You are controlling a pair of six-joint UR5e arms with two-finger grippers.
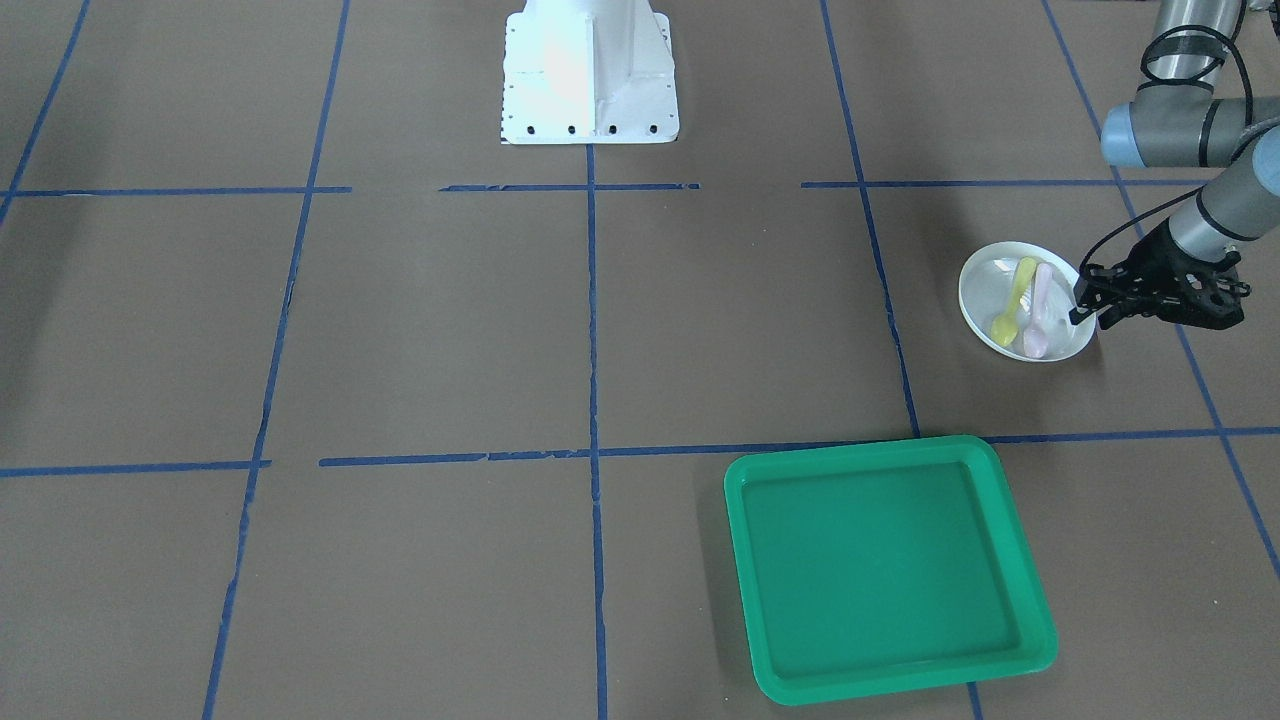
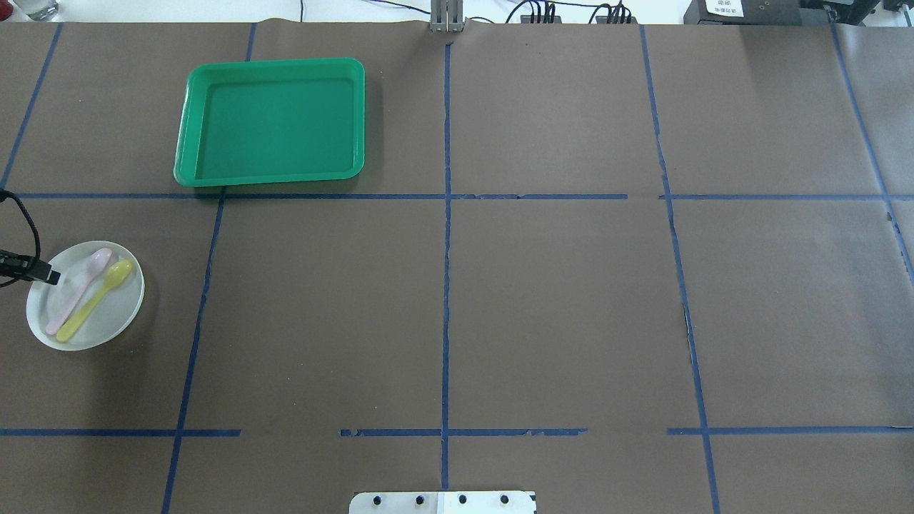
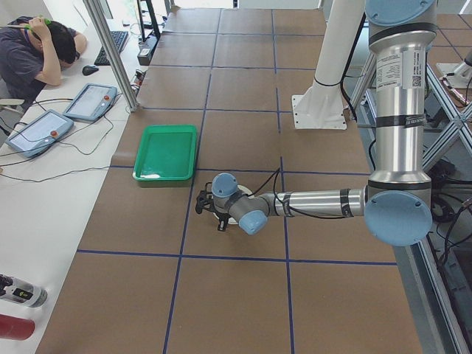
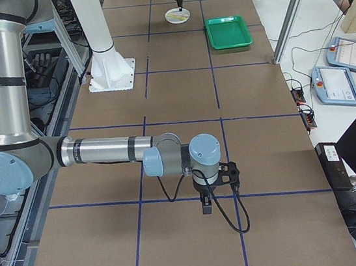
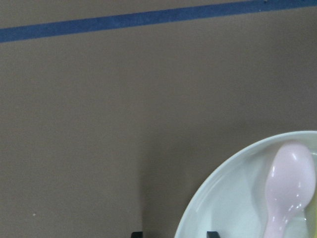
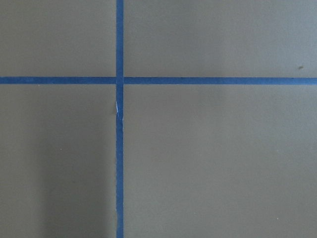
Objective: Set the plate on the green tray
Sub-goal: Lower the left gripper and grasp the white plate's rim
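The small white plate (image 1: 985, 290) sits on the brown table and holds a yellow spoon (image 1: 1015, 300) and a pink spoon (image 1: 1038, 310). In the overhead view the plate (image 2: 118, 310) is at the far left. My left gripper (image 1: 1088, 316) is at the plate's outer rim, low over the table. In the left wrist view its jaws stand apart on either side of the rim (image 5: 233, 198). The green tray (image 1: 885, 570) lies flat and holds nothing, well apart from the plate, further out across the table (image 2: 275, 121). My right gripper (image 4: 205, 207) hangs over bare table far away; it is open.
The white robot base (image 1: 590, 80) stands at the table's middle edge. Blue tape lines (image 2: 446, 214) cross the brown table cover. An operator sits at the side desk (image 3: 37, 59) beyond the tray.
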